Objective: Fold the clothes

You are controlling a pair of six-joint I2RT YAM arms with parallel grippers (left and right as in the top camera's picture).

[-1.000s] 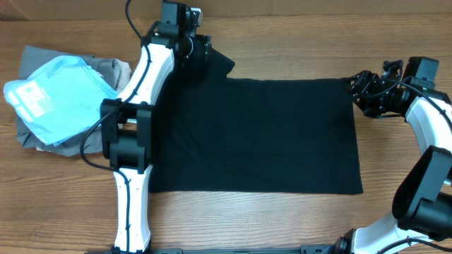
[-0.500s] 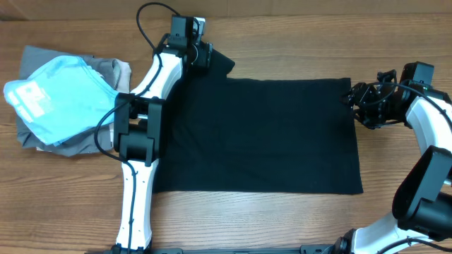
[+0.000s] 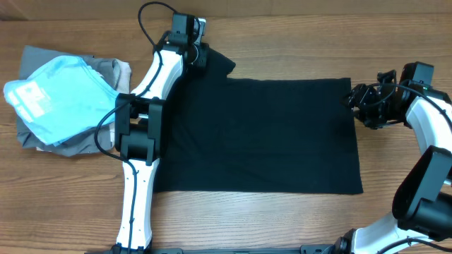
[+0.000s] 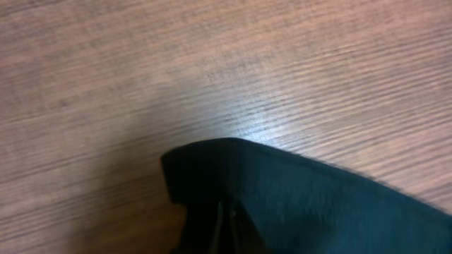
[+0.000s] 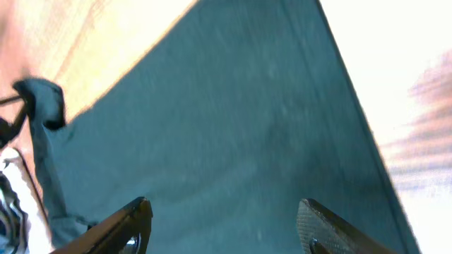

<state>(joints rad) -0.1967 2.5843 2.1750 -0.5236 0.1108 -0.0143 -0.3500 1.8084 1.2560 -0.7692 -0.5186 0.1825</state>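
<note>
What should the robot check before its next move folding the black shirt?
1. Left end effector shut on the black T-shirt sleeve corner: ok.
2. Right end effector gripping the shirt's right edge: not ok, open.
3. Shirt spread flat on the table: ok.
4. Light blue garment apart from the shirt: ok.
5. Which side of the shirt faces up: cannot tell.

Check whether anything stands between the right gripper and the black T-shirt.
Nothing visible does. The right gripper hangs open at the right edge of the black T-shirt, with fabric directly ahead of its fingers.
</note>
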